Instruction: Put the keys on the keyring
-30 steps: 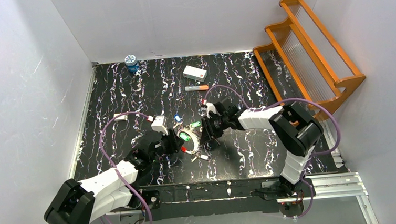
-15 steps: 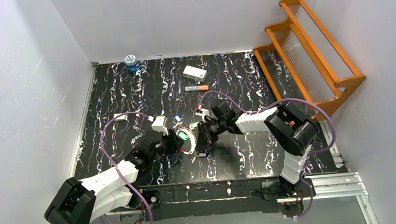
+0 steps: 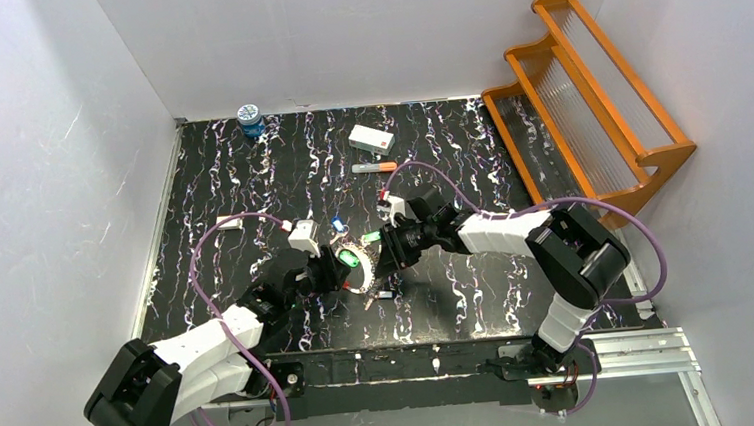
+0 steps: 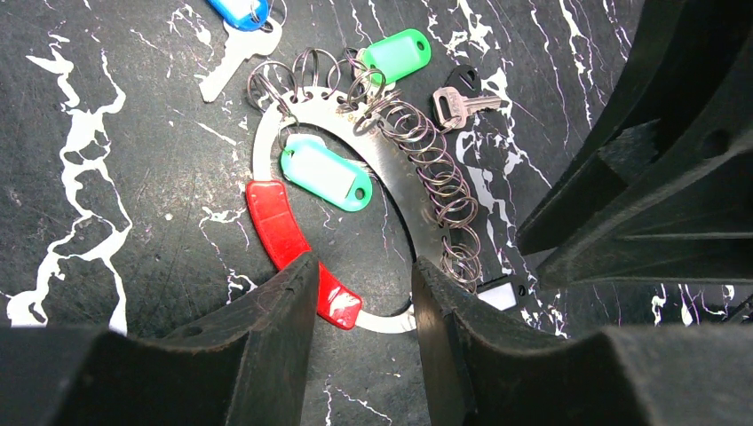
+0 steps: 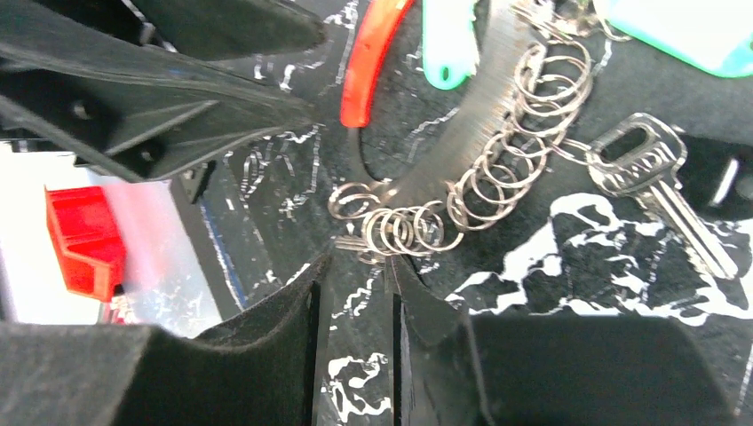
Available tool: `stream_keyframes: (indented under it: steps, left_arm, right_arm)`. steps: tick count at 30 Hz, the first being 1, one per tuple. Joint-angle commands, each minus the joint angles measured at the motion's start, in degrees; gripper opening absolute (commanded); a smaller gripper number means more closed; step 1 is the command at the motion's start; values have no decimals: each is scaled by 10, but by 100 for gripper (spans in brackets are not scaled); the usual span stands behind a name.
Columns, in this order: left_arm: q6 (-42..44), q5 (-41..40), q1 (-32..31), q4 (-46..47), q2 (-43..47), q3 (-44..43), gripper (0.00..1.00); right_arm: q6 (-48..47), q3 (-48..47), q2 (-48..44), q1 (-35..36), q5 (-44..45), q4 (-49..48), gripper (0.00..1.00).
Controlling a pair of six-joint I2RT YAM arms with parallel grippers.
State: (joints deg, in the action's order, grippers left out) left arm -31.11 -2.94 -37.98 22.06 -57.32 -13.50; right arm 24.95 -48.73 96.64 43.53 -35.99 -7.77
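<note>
The keyring (image 4: 384, 158) lies on the black table (image 4: 107, 222), between the 2 grippers. The left gripper (image 4: 364, 277) has its fingers closed in on the loop's lower arc, where the red section ends. The band spans the gap from pad to pad. The right gripper (image 5: 355, 266) has its fingers drawn to a narrow slit, tips just below the small split rings (image 5: 400, 226) on the silver band. Whether they nip 1 cannot be told. A blue-headed key (image 4: 233, 55) lies just outside the loop's upper edge.
</note>
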Motion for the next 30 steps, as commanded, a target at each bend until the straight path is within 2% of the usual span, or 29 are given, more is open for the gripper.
stream_keyframes:
  steps: [1,13,23,30]
  left_arm:
    - [2,-5,2,-8,10,-4,41]
    - [3,-3,2,-9,9,-5,41]
    - [4,-4,2,-11,15,-5,41]
    - [7,-3,2,-12,17,-5,41]
  right_arm:
    - [-50,-33,8,-2,52,60,36]
    - [-99,-78,31,-1,121,107,38]
    - [-153,-152,78,0,102,142,38]
    - [-166,-171,96,0,76,162,38]
